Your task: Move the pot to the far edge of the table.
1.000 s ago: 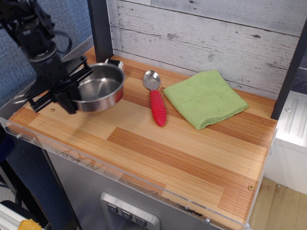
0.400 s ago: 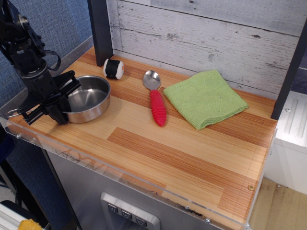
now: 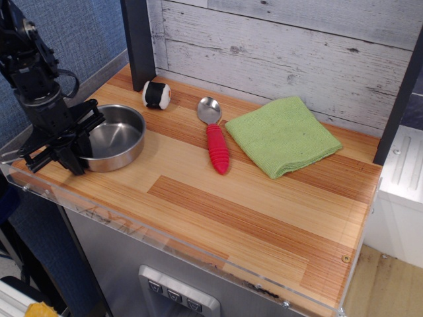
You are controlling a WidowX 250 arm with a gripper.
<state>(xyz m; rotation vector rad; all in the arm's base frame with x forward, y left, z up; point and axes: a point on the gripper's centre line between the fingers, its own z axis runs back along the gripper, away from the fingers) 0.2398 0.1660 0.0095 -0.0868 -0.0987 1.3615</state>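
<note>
At the desk's [image 3: 218, 205] 9 o'clock edge, the pot [image 3: 112, 137] is being seated flat on the wood. Its left rim is being overlapped by the jaws [image 3: 63, 142]; open or clamped cannot be told. The spoon [image 3: 215, 142] and green cloth [image 3: 283, 135] are being left between 12 and 2 o'clock.

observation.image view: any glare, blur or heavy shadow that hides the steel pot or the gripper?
In the observation.image view, focus is sharp and the lighting soft and even. The shallow round shiny stainless-steel pot shows only mild reflections inside, no blown-out glare. The black gripper is dark against the pot's left rim, so its jaw state is hard to read. Shadows on the striped wooden table are faint.
</note>
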